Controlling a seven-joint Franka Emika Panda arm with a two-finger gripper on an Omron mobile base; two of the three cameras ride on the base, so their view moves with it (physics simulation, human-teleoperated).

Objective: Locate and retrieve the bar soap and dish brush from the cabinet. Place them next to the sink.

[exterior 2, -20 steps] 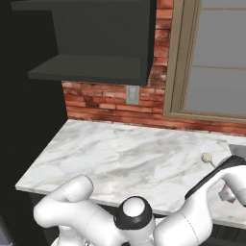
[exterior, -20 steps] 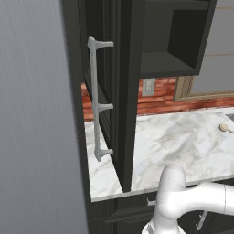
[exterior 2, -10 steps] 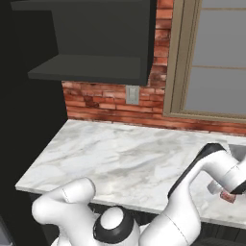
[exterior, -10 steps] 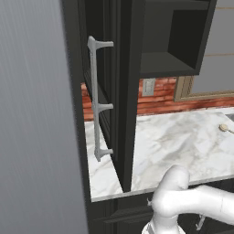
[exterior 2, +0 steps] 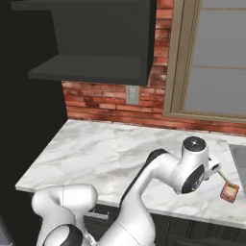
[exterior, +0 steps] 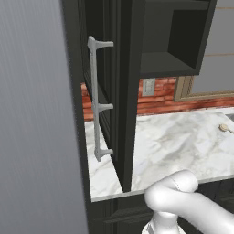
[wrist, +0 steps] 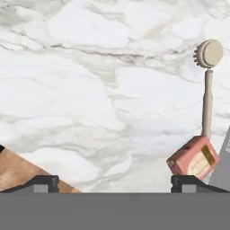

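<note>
Since a second ago my arm has swung up over the surface (exterior 2: 110,153); gripper (wrist: 114,182) wide open, holding nothing. Bar soap (wrist: 193,158) and dish brush (wrist: 207,81) lie together by the sink (exterior 2: 239,154). Best retreat straight up, not nudging them. Soap: pinkish boxy block; brush: beige round head, slim handle; marble glossy.

wall: red brick (exterior 2: 103,103) | counter: white marble (exterior 2: 96,153) (grey-veined) | window (exterior 2: 218,72): tan frame
</note>
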